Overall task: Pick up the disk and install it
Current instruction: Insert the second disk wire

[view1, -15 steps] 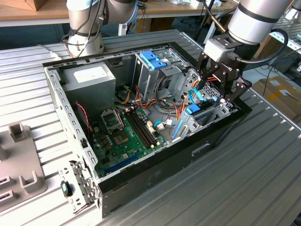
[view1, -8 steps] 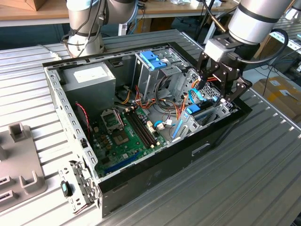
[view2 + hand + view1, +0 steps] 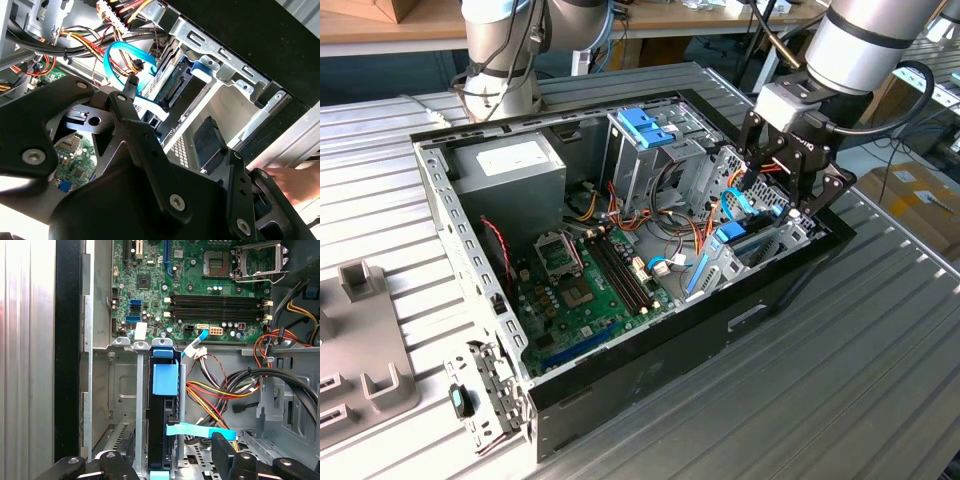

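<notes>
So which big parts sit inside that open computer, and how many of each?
Green motherboard: 1
Grey boxy power supply: 1
Tall metal drive cage with blue latch: 1
Hard disk in light-blue plastic carrier: 1
Total: 4

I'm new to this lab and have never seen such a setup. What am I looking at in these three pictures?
A robot arm's black gripper hangs open over an open computer case lying on a ribbed metal table. The exterior view comes from a camera off the arm; both wrist views come from cameras riding on it. Inside the case are a green motherboard, a grey power supply and coloured cables. The disk, in its light-blue carrier, stands on edge in a metal bay; the gripper holds nothing. A person's hand shows beside the case.
</notes>
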`<state>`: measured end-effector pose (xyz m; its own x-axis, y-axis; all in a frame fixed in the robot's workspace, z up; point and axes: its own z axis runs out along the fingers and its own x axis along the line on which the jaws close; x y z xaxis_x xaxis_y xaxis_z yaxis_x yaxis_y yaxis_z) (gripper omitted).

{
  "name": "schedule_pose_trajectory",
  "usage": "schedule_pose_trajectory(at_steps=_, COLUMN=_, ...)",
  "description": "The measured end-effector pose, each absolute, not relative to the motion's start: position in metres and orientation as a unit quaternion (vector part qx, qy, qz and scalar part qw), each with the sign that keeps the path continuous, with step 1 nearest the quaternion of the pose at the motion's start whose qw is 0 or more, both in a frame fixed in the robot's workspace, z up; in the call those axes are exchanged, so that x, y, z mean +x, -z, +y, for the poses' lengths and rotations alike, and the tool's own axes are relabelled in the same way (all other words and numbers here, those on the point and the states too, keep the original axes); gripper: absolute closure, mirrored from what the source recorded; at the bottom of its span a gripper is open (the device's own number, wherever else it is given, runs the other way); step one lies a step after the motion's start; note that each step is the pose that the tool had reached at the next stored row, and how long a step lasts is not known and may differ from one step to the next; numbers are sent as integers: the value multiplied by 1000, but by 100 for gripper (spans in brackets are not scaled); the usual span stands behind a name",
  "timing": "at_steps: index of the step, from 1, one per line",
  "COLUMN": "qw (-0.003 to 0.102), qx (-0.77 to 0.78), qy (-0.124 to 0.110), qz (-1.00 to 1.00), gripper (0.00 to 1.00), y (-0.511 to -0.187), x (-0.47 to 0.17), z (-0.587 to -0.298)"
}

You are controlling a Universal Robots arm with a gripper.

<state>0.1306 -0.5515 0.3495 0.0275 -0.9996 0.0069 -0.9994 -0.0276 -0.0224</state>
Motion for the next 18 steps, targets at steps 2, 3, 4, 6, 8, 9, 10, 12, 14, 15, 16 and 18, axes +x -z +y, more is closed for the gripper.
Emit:
schedule_pose_trajectory(at_steps=2, qw=6, qx=-717, qy=10, qz=697, gripper=29, y=-349, x=131, z=-551)
schedule_pose_trajectory(at_steps=3, qw=6, qx=-717, qy=10, qz=697, gripper=29, y=-350, x=131, z=-551)
schedule_pose_trajectory(at_steps=4, qw=6, qx=-717, qy=10, qz=697, gripper=29, y=-350, x=131, z=-551)
schedule_pose_trajectory(at_steps=6, qw=6, qx=-717, qy=10, qz=697, gripper=29, y=-350, x=131, z=-551)
schedule_pose_trajectory(at_steps=8, qw=6, qx=-717, qy=10, qz=697, gripper=29, y=-350, x=131, z=-551)
schedule_pose_trajectory(at_steps=9, qw=6, qx=-719, qy=10, qz=694, gripper=29, y=-350, x=131, z=-551)
schedule_pose_trajectory(at_steps=10, qw=6, qx=-721, qy=10, qz=693, gripper=29, y=-349, x=131, z=-551)
schedule_pose_trajectory(at_steps=12, qw=6, qx=-724, qy=10, qz=690, gripper=29, y=-350, x=131, z=-551)
schedule_pose_trajectory(at_steps=14, qw=6, qx=-727, qy=10, qz=687, gripper=29, y=-350, x=131, z=-550)
schedule_pose_trajectory(at_steps=15, qw=6, qx=-728, qy=10, qz=686, gripper=29, y=-350, x=131, z=-550)
schedule_pose_trajectory(at_steps=16, qw=6, qx=-730, qy=10, qz=683, gripper=29, y=-350, x=131, z=-550)
schedule_pose_trajectory(at_steps=18, qw=6, qx=-734, qy=10, qz=679, gripper=29, y=-351, x=131, z=-550)
